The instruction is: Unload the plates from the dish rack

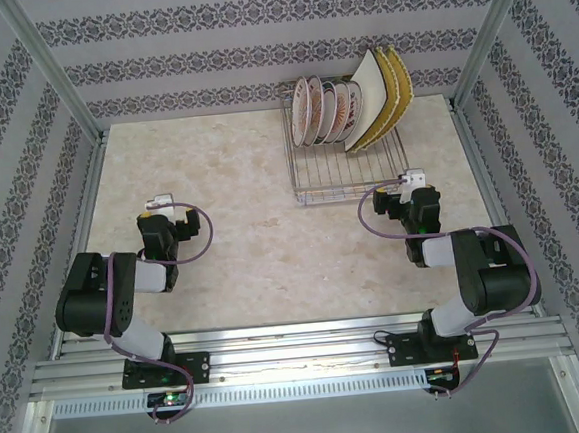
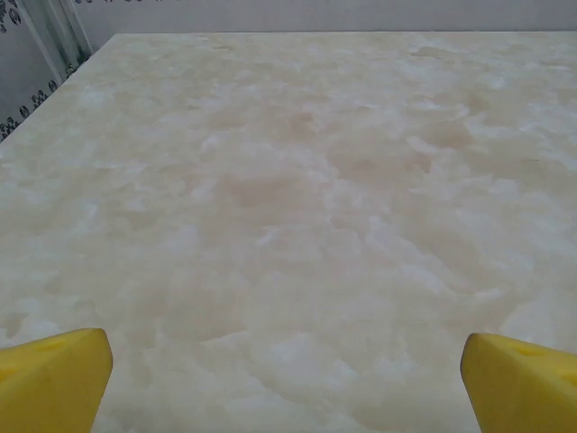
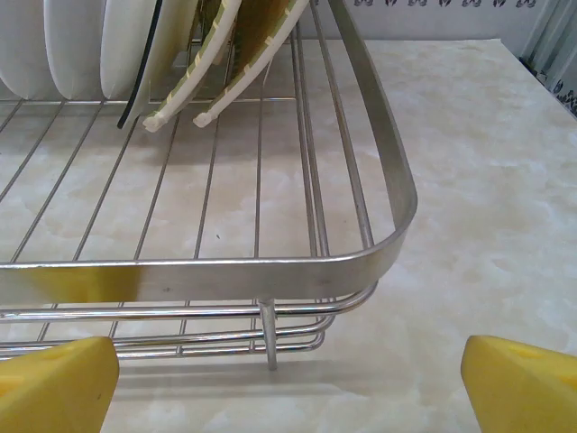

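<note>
The dish rack [image 1: 320, 196] stands at the back right of the table. Upright in its far end are round floral plates [image 1: 323, 110], a white square plate [image 1: 368, 98] and yellow square plates [image 1: 397, 86]. My right gripper [image 1: 412, 179] is open just in front of the rack's near right corner. In the right wrist view the rack's rim [image 3: 225, 275] fills the space ahead of the right gripper [image 3: 288, 388], with white plates [image 3: 72, 45] and yellow plates [image 3: 261, 27] beyond. My left gripper [image 1: 158, 202] is open over bare table at the left, nothing between its fingers [image 2: 54, 379].
The marble-patterned tabletop [image 1: 227, 181] is bounded by patterned walls at the back and sides, with metal frame posts [image 1: 52, 65] at the corners. Both arm bases sit on the rail [image 1: 300, 351] at the near edge.
</note>
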Tool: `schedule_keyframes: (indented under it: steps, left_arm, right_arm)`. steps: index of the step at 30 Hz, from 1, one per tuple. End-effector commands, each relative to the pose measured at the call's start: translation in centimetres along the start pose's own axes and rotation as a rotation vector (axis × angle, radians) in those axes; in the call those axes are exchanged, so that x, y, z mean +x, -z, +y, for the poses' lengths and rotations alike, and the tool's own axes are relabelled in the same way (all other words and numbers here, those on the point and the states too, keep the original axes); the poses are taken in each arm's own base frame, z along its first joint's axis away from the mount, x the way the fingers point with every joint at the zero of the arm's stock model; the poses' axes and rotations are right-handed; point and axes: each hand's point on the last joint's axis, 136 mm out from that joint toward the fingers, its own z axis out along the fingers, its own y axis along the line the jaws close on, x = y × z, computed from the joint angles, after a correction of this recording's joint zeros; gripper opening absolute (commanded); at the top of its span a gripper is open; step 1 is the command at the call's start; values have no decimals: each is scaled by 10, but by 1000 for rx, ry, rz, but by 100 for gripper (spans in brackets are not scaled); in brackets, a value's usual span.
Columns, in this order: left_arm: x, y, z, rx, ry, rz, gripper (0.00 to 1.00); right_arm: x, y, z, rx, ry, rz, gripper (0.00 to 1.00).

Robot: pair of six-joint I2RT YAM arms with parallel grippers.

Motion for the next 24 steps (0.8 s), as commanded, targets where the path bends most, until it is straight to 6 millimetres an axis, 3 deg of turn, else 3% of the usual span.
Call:
schedule_keyframes:
  steps: [1, 24]
  left_arm:
    - [-11, -4, 2, 1, -2, -32, 100]
    - [-11, -4, 2, -2, -2, -29, 100]
  right_arm:
    - [-18, -1, 2, -8, -5, -52, 98]
    - [-19, -1, 1, -11, -11, -56, 98]
